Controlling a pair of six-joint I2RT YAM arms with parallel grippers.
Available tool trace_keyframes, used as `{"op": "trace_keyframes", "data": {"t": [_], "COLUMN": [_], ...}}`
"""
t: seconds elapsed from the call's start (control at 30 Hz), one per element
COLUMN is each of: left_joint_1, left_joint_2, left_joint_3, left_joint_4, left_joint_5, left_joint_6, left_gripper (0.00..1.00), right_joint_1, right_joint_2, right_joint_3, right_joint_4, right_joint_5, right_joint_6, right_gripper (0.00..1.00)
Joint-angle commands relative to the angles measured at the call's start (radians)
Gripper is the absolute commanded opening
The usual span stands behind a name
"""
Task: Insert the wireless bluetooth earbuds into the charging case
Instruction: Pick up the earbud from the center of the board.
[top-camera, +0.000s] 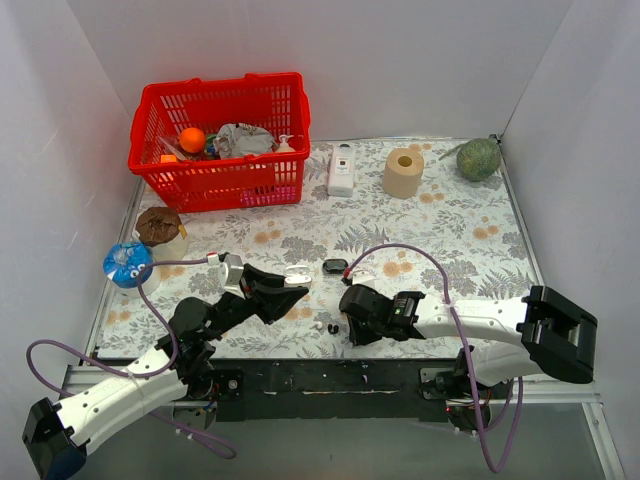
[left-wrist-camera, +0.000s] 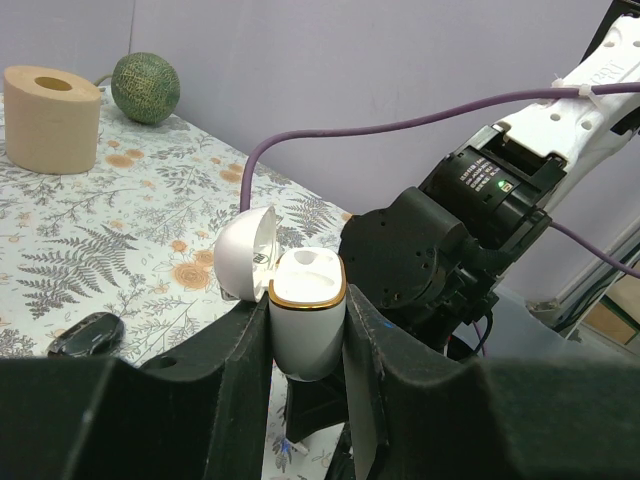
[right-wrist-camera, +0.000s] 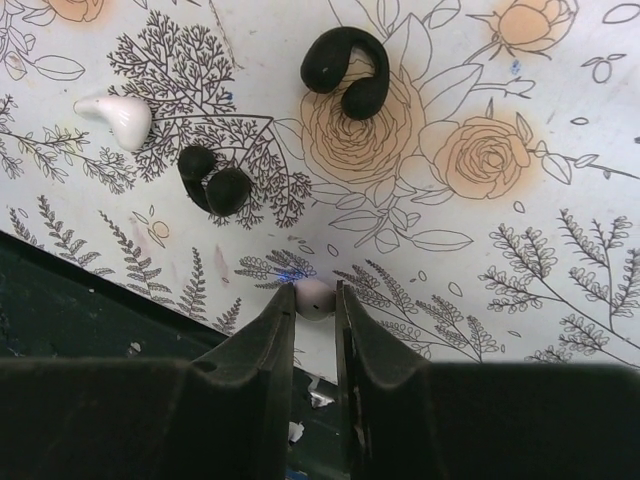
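My left gripper (left-wrist-camera: 308, 345) is shut on a white charging case (left-wrist-camera: 305, 310) with a gold rim. It holds the case upright above the table with the lid (left-wrist-camera: 245, 250) open; the case also shows in the top view (top-camera: 298, 271). My right gripper (right-wrist-camera: 315, 293) is shut on a tiny white earbud (right-wrist-camera: 314, 298) close over the table's near edge. Another white earbud (right-wrist-camera: 118, 113) and two black earbuds (right-wrist-camera: 345, 72) (right-wrist-camera: 215, 185) lie on the floral cloth beyond it. In the top view the right gripper (top-camera: 347, 328) sits just right of the left gripper (top-camera: 290, 292).
A small black case (top-camera: 335, 266) lies on the cloth mid-table. A red basket (top-camera: 220, 140) of items stands at the back left. A white bottle (top-camera: 342, 168), a paper roll (top-camera: 403, 172) and a green melon (top-camera: 478, 158) are at the back. A blue toy (top-camera: 128, 263) and a brown cupcake (top-camera: 160, 230) are at the left.
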Motion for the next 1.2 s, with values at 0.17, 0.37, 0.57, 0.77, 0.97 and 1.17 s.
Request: {"op": "trace_keyframes", "data": {"t": [0.17,0.37,0.57,0.77,0.97,1.17], "left_joint_1": [0.001,0.001,0.001,0.001,0.006,0.026], "left_joint_2": [0.018,0.045,0.165,0.370,0.536,0.652], "left_joint_3": [0.028,0.037,0.114,0.232,0.313,0.373], "left_joint_4": [0.017,0.066,0.164,0.307,0.474,0.577], "left_joint_5": [-0.016,-0.035,-0.048,-0.018,0.023,0.080], "left_joint_6": [0.013,0.032,0.108,0.178,0.256,0.274], "left_gripper": [0.00,0.00,0.00,0.00,0.00,0.00], "right_joint_1": [0.003,0.001,0.003,0.003,0.003,0.003], "right_joint_2": [-0.082,-0.202,-0.301,-0.383,-0.397,-0.415], "right_joint_3": [0.051,0.163,0.366,0.467,0.558,0.565], "right_joint_4": [-0.070,-0.102,-0.116,0.047,0.139,0.225], "right_joint_5": [0.116,0.289,0.426,0.465,0.364,0.287], "right_joint_6": [-0.034,-0.136,-0.340,-0.630,-0.807,-0.914], "right_gripper": [0.01,0.01,0.01,0.01,0.01,0.01]}}
